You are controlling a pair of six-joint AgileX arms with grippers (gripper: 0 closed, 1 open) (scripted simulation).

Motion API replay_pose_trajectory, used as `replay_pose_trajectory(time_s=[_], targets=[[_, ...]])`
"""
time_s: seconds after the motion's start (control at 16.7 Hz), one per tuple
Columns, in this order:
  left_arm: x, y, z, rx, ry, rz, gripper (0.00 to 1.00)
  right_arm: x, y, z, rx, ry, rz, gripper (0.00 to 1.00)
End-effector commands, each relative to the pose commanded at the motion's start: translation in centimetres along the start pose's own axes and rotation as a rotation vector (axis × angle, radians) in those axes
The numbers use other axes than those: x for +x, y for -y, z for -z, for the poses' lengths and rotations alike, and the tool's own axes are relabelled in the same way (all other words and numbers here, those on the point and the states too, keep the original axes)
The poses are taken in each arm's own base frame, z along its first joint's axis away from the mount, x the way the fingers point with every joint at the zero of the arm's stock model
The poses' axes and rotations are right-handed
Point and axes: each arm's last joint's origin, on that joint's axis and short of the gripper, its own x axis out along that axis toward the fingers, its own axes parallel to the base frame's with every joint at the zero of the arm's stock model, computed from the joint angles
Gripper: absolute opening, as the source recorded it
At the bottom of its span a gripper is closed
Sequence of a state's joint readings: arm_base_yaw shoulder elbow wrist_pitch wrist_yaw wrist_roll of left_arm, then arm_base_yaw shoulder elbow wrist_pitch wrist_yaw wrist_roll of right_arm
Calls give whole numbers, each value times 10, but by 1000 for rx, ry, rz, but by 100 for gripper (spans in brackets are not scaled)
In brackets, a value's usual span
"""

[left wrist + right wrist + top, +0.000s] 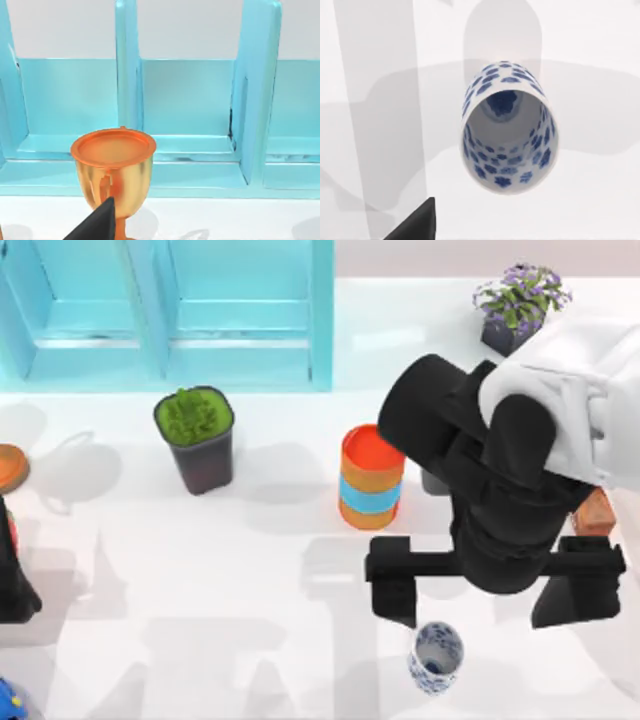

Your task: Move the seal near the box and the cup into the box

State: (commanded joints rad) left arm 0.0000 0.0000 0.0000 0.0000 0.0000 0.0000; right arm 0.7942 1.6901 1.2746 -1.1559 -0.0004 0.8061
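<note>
Top view shows the cup [435,657] upright near the table's front edge, just ahead of my right gripper [495,592], whose fingers are spread wide and hold nothing, the seal [595,512] behind it, my left arm [15,575] parked far left.

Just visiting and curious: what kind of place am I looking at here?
Likely a computer-rendered tabletop test scene, not a real room: a plain white table with scattered props, such as a blue-patterned cup, a potted plant and a turquoise box.
</note>
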Motion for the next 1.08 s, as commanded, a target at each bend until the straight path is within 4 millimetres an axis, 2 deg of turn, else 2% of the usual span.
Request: replay_pose_trajectory(time_s=[0.24, 0.72, 1.02, 1.08], targets=[[0, 0, 0, 0, 0, 0, 100, 9, -1, -2, 1, -1, 0, 100], [0, 0, 0, 0, 0, 0, 100, 74, -1, -1, 0, 1, -1, 100], [0, 0, 0, 0, 0, 0, 100, 80, 0, 0, 0, 0, 0, 100], [0, 0, 0, 0, 0, 0, 100, 80, 0, 0, 0, 0, 0, 92]])
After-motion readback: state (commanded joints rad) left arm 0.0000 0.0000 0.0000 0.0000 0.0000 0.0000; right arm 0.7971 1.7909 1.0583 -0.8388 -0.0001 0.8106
